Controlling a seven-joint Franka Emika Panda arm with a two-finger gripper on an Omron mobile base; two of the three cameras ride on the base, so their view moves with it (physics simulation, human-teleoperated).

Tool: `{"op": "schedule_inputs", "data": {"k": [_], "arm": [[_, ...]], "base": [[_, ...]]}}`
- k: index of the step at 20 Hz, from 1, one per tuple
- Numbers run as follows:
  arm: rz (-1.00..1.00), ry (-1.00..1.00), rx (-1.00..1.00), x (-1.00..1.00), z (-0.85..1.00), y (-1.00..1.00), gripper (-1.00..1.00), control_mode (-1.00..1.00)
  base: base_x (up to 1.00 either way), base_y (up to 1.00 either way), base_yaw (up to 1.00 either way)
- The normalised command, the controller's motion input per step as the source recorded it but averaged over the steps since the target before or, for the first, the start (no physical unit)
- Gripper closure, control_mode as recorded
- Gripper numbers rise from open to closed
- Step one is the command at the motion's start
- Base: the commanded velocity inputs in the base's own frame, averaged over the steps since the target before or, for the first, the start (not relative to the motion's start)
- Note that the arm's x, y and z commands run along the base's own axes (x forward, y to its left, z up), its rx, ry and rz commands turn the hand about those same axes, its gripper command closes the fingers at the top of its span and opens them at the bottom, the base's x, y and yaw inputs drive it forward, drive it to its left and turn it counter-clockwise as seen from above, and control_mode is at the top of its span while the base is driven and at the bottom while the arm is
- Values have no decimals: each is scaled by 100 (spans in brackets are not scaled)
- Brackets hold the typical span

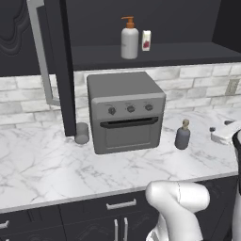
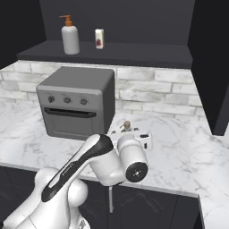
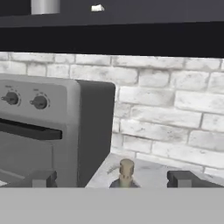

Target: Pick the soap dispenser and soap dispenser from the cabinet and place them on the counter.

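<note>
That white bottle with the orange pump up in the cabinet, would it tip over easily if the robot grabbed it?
Probably somewhat: the white soap dispenser is tall, narrowing toward its pump, so a high nudge could topple it. Its smooth rounded body looks stiff but possibly slippery. The small carton beside it might get knocked.

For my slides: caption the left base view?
White soap dispenser on cabinet shelf; grey dispenser on counter.

Pale brick backsplash [image 1: 197, 87] behind a grey toaster oven [image 1: 124, 110]; black drawer units [image 1: 70, 221] below.
</note>
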Motion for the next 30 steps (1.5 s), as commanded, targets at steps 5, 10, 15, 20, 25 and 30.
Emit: {"op": "schedule_inputs", "data": {"k": [5, 10, 15, 20, 25, 30], "arm": [[-1, -18, 0, -26, 89, 35, -100, -100], [0, -15, -4, -14, 86, 41, -100, -100], [0, -14, -4, -3, 85, 47, -100, -100], [0, -7, -5, 0, 79, 49, -100, -100], [0, 6, -8, 1, 42, 32, -100, -100], [0, 0, 0, 0, 1, 0, -100, -100]], "base": [[0, 0, 0], [0, 0, 0], [0, 0, 0], [0, 0, 0], [0, 0, 0], [0, 0, 0]]}}
